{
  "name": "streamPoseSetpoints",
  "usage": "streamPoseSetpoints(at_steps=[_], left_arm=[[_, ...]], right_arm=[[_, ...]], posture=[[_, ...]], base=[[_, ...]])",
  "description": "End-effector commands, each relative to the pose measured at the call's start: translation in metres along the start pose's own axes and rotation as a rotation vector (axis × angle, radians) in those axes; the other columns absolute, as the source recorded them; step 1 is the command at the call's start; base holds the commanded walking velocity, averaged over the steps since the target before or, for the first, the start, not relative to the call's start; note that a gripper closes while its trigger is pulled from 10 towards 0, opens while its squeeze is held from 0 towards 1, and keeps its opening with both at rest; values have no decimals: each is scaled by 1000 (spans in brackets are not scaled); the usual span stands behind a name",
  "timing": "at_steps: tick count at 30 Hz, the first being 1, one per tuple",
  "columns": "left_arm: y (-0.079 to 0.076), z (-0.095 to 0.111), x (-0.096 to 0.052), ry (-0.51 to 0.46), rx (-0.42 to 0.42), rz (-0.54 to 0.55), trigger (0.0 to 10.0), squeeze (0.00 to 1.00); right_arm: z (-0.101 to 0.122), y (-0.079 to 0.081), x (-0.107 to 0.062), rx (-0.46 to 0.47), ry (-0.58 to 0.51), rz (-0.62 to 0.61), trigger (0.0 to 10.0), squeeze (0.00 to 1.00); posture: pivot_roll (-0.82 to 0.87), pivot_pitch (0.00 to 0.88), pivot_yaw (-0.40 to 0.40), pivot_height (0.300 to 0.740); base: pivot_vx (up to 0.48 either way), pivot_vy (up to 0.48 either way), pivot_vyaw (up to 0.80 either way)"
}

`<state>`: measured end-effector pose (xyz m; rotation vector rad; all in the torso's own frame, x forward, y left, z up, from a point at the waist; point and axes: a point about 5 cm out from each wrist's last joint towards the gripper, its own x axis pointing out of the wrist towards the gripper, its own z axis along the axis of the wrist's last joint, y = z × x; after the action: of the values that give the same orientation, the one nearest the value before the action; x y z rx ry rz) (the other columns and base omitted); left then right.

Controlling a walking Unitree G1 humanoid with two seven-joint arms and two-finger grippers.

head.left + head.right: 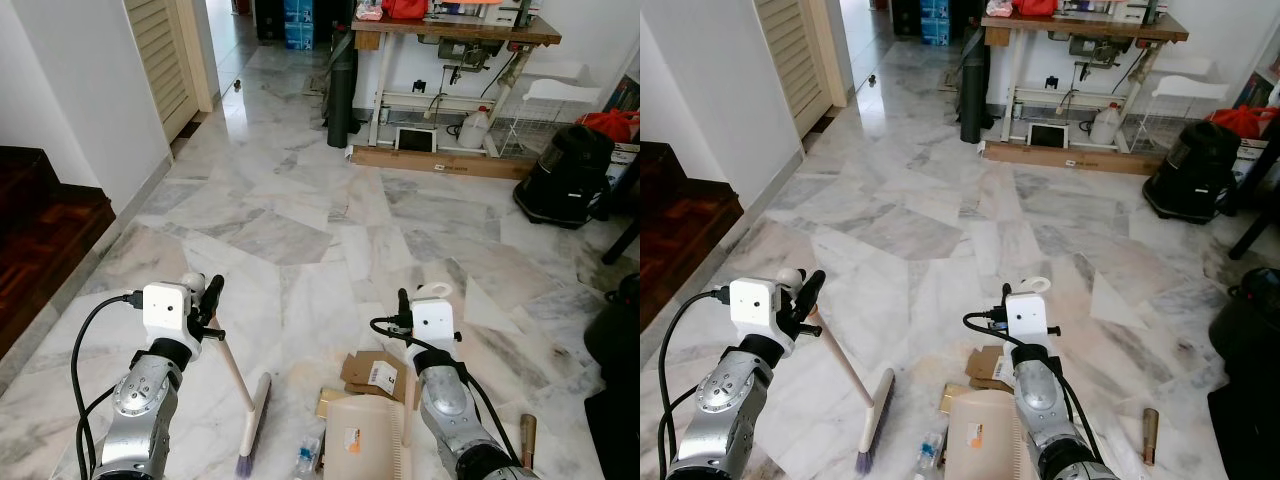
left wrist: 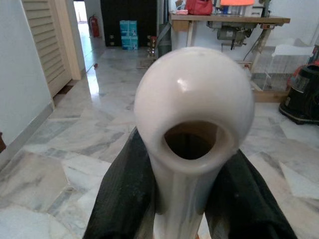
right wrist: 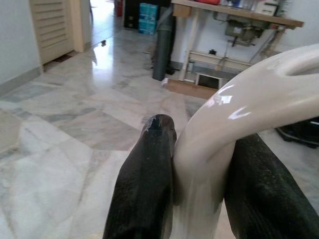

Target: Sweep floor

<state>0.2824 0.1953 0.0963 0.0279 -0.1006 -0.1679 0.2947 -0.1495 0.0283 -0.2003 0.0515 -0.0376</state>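
My left gripper (image 2: pixel 192 199) has both black fingers (image 2: pixel 122 199) pressed against the pale broom handle (image 2: pixel 192 114), just under its rounded, holed end. From there the broom (image 1: pixel 240 385) slants down and inward, and its purple bristles (image 1: pixel 247 462) rest on the marble floor (image 1: pixel 300 230) between my two arms.

My right gripper (image 3: pixel 197 184) is clamped the same way, one finger on each side of the curved cream handle of the dustpan (image 1: pixel 365 435). The pan itself sits low on the floor just in front of me, with its open mouth facing the litter.

The litter lies right around the pan: flattened cardboard pieces (image 1: pixel 372 375) touching its far edge, a small plastic bottle (image 1: pixel 305 458) between the bristles and the pan, and a brown tube-like thing (image 1: pixel 527 440) off to my right, well apart from the rest. I judge the sweeping part-done at best. The rubbish looks gathered into one spot, but none of it is visibly in the pan, and the brown piece has yet to be fetched. The floor farther out, towards the workbench (image 1: pixel 455 30) and the black bin (image 1: pixel 565 175), looks free of debris as far as I can tell.
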Motion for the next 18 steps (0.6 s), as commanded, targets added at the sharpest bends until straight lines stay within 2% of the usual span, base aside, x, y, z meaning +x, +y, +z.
streamPoseSetpoints(at_steps=[1,10,18], left_arm=[[-1,9,3,-33,0,-17,10000,0],[-3,6,7,-17,-15,-31,10000,0],[-8,7,9,-13,-19,-58,10000,0]], right_arm=[[-5,-12,-1,-54,14,-31,10000,0],[-5,-27,-4,-70,-8,-101,10000,0],[-19,-23,-15,-65,54,-96,10000,0]], posture=[[98,0,-31,740],[75,0,-21,740],[84,0,-11,740]], base=[[0,0,0],[0,0,0],[0,0,0]])
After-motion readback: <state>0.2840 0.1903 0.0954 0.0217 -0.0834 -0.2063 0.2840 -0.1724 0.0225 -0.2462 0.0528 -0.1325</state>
